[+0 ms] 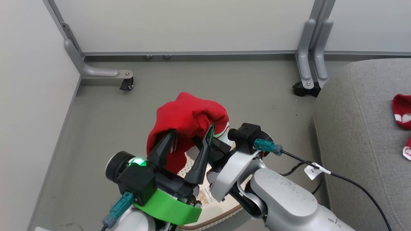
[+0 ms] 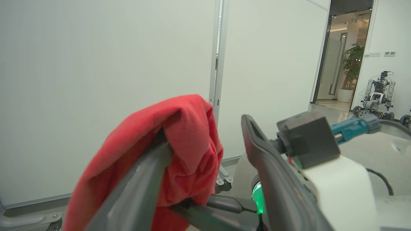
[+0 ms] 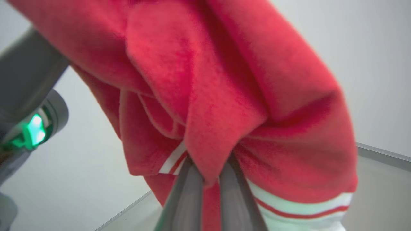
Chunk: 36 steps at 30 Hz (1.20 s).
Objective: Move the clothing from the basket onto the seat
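A red piece of clothing (image 1: 188, 117) hangs bunched in the air above the basket (image 1: 221, 215), whose cream wall and brown rim peek out under my arms. My right gripper (image 3: 210, 166) is shut on a fold of the clothing (image 3: 224, 80) near its white stripes. My left gripper (image 1: 193, 129) is open, and the fabric (image 2: 183, 128) drapes over one of its fingers (image 2: 141, 186) while the other stands bare. The grey seat (image 1: 359, 134) lies to the right with another red garment (image 1: 403, 112) on it.
White partition walls with grey caster feet (image 1: 126, 84) (image 1: 305, 88) close off the back and left of the grey floor. A black cable (image 1: 353, 184) runs from my right wrist across the seat's edge. Another robot (image 2: 375, 93) stands beyond a doorway.
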Motion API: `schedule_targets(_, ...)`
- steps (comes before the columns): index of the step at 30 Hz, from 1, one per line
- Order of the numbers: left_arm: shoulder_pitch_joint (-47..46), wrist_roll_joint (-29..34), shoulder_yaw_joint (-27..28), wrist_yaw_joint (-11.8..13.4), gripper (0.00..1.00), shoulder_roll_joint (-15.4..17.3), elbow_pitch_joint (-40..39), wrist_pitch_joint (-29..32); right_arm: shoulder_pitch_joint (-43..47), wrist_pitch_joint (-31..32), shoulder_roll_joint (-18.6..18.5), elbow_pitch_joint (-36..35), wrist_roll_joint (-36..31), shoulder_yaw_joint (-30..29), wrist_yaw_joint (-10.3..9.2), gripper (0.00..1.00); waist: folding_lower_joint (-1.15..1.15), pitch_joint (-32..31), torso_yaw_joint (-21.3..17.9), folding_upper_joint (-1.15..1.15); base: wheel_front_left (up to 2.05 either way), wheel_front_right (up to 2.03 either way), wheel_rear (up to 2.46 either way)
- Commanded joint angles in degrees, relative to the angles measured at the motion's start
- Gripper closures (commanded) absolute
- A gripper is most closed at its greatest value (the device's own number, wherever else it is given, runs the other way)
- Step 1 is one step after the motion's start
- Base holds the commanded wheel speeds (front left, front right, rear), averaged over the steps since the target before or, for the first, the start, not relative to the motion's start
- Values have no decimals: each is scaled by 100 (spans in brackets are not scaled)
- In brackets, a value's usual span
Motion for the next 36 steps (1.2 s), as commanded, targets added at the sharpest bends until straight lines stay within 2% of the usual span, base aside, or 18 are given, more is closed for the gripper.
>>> schedule_targets(1,58,-10,24,52,0,52,-15,-47,-21,-40,-3,21,-42,-53,1,100,0,-15,-13,0,0,0,0)
schedule_targets(6,86,17,45,92,0,113,-22,-8,2,-61,-2,27,-113,-243,1,100,0,-30,-49,0,0,0,0)
schedule_targets(15,207,48,232,363,0,272,180,80,127,-89,-2,-43,-316,-765,1,100,0,-55,-150,0,0,0,0)
schedule_targets(26,520,-51,925,857,0,603,871,-126,498,17,-3,-406,-895,-1555,1,100,0,-32,-337,0,0,0,0)
schedule_targets(31,735,-170,1335,990,0,754,1279,-246,807,171,-2,-722,-1140,-1864,1,100,0,-30,-416,0,0,0,0)
schedule_targets(36,995,-284,1731,988,0,828,1708,-330,1123,360,-1,-1081,-1317,-2063,1,100,0,-60,-475,0,0,0,0)
